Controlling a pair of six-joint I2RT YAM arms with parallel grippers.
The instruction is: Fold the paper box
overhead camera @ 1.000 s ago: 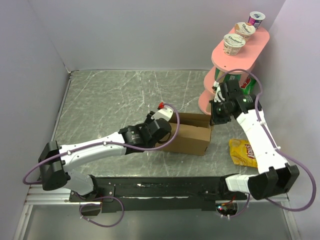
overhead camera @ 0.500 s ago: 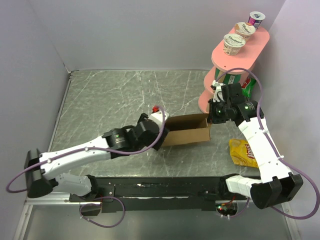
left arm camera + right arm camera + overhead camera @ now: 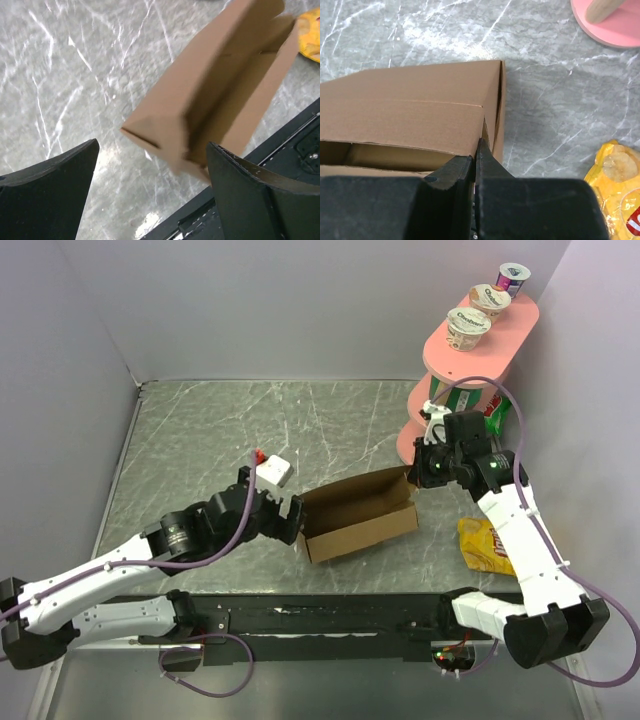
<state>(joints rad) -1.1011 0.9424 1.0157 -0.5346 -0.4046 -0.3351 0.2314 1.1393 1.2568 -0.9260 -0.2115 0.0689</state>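
Note:
The paper box (image 3: 360, 515) is a shallow brown cardboard box held open-topped and skewed above the marble table; it also shows in the left wrist view (image 3: 210, 95) and the right wrist view (image 3: 410, 105). My left gripper (image 3: 287, 518) stands open just off the box's left end, and in its own view (image 3: 152, 150) the box corner lies ahead of the spread fingers without touching them. My right gripper (image 3: 415, 477) is shut on the box's far right corner wall, with the thin cardboard pinched between the fingers (image 3: 479, 150).
A pink tiered stand (image 3: 480, 350) carrying yogurt cups stands at the back right, with a green packet (image 3: 495, 410) on its lower tier. A yellow chips bag (image 3: 485, 543) lies right of the box. The black base rail (image 3: 330, 615) runs along the near edge.
My left gripper has opened, let go of the box and drawn back to the left. The box's left end has swung toward the near edge. The right gripper kept its grip.

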